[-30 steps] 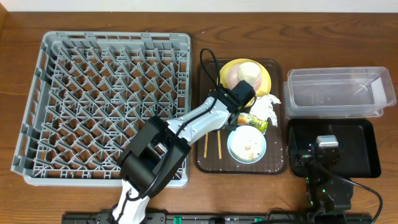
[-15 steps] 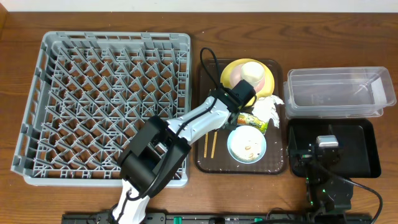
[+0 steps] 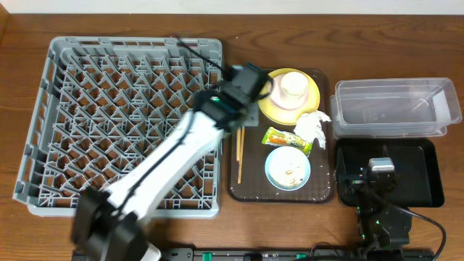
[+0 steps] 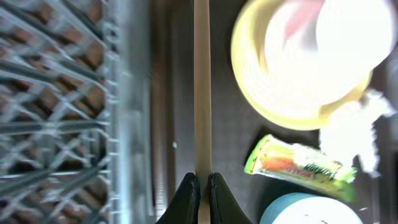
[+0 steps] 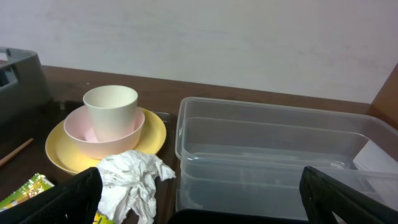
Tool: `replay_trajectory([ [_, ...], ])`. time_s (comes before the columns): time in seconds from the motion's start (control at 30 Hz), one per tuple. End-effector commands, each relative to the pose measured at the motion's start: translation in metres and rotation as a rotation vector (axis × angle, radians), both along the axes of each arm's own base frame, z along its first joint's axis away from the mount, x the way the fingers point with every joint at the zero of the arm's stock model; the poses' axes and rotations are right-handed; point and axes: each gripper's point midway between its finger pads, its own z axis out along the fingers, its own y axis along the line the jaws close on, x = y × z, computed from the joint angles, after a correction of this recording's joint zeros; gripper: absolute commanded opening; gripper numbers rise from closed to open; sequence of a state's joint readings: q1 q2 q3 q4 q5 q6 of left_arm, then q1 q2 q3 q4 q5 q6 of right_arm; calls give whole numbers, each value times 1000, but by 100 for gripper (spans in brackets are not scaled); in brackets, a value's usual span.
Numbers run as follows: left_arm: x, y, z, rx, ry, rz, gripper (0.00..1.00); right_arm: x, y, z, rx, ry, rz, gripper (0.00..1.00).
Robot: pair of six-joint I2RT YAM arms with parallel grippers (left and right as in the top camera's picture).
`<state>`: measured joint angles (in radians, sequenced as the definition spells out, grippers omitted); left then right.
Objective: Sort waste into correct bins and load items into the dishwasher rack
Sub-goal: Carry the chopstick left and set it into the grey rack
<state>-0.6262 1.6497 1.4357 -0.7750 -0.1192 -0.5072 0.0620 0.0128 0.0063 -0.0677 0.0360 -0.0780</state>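
Note:
My left gripper [image 4: 202, 186] is shut on one wooden chopstick [image 4: 202, 87], which runs straight ahead between the grey rack [image 4: 56, 112] and the yellow plate [image 4: 261, 93]. In the overhead view the left gripper [image 3: 236, 125] is blurred at the rack's right edge, with the chopsticks [image 3: 238, 156] below it. The plate [image 3: 270, 109] carries a pink bowl and a white cup [image 3: 293, 85]. The wrapper [image 3: 288, 140], the tissue [image 3: 312, 125] and a light blue bowl [image 3: 288, 168] holding crumbs lie on the brown tray. My right gripper [image 3: 380, 174] is open and empty over the black tray [image 3: 428, 170].
The dishwasher rack [image 3: 123, 116] fills the left half of the table. The clear tub [image 3: 395, 109] stands behind the black tray and shows in the right wrist view [image 5: 280, 155], beside the tissue [image 5: 134, 180]. The brown tray [image 3: 319, 192] lies between rack and bins.
My left arm has swung left from the wrapper and plate towards the rack's right edge. One chopstick has moved up and left along the tray's left side. The right arm has not moved.

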Motion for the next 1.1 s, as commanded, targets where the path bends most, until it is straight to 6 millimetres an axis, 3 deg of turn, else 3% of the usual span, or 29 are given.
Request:
replay_trajectory([
  [0.0, 7, 20, 19, 29, -43, -13, 6, 0, -2, -1, -5, 3, -8, 99],
  [0.1, 11, 37, 13, 74, -27, -27, 6, 0, -2, -1, -6, 4, -8, 99],
  [0.4, 15, 77, -32, 154, 81, 47, 6, 0, -2, -1, -6, 3, -8, 99],
  [0.8, 17, 79, -78, 206, 185, 47, 6, 0, -2, -1, -6, 3, -8, 99],
  [1.07, 16, 79, -82, 205, 196, 45, 7, 0, -2, -1, -6, 3, -8, 99],
])
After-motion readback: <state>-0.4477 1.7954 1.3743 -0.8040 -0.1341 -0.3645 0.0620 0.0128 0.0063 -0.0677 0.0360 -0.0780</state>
